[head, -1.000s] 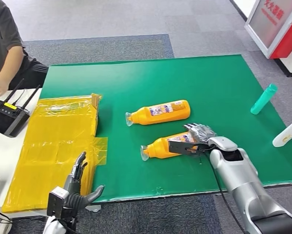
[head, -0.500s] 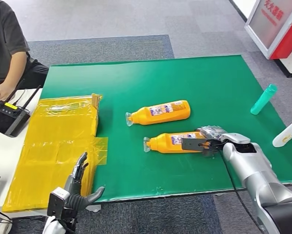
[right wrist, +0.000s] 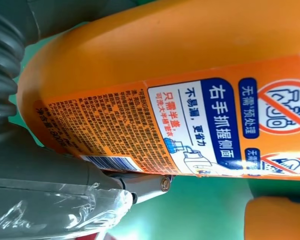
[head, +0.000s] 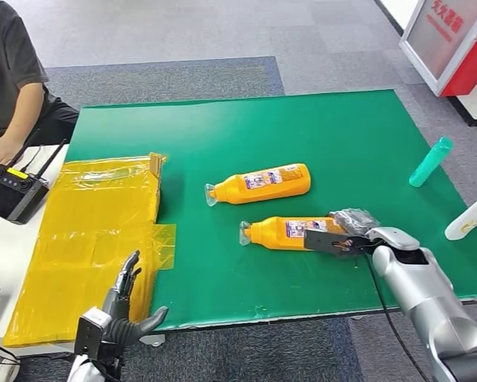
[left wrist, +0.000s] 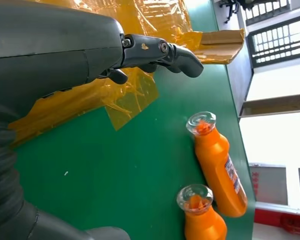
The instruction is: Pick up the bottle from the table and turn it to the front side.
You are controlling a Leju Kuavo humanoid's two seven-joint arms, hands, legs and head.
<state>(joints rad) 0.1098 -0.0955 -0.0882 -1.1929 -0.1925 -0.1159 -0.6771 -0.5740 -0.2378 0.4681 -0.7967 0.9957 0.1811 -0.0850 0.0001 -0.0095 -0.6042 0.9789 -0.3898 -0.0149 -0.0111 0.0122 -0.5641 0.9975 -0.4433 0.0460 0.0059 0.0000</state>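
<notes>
The orange bottle (head: 283, 232) lies on its side, its base end gripped by the right robot hand (head: 344, 232)

My right arm reached in from the lower right, its silver forearm angled up and to the left, and the right robot hand (head: 338, 235) lay low with its dark fingers stretched leftward, closed around the base of the orange bottle (head: 283, 232). My left arm sat low at the near left, and the left robot hand (head: 124, 306) was empty, fingers spread and pointing upward, thumb held out to the side.
</notes>
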